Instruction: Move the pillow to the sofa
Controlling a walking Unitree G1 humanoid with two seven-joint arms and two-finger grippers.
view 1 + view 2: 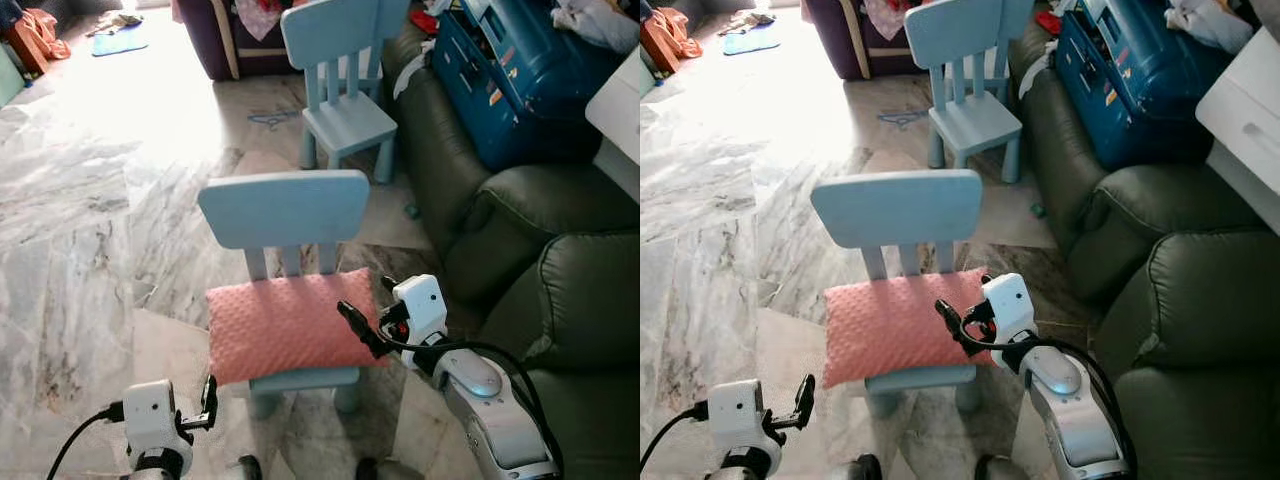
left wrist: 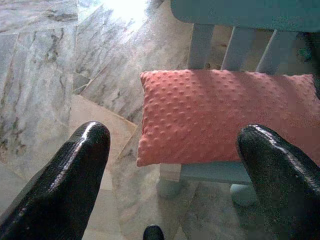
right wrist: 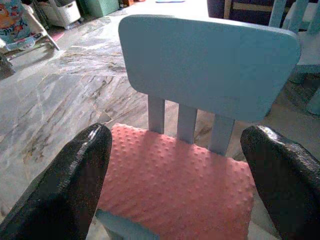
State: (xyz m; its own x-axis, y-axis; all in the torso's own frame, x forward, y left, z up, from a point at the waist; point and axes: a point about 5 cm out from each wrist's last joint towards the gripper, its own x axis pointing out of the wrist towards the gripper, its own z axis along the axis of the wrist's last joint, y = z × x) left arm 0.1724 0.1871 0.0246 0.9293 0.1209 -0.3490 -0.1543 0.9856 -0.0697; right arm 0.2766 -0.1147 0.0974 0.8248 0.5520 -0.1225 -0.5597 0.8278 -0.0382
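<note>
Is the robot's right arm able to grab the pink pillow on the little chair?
Probably yes. The right end effector is open, right at the pillow edge on the chair, with nothing between them.

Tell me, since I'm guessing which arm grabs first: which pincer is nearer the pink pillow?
Right. The right pincer hovers open at the pillow's right edge on the blue chair; the left pincer hangs open lower, off its front left corner.
</note>
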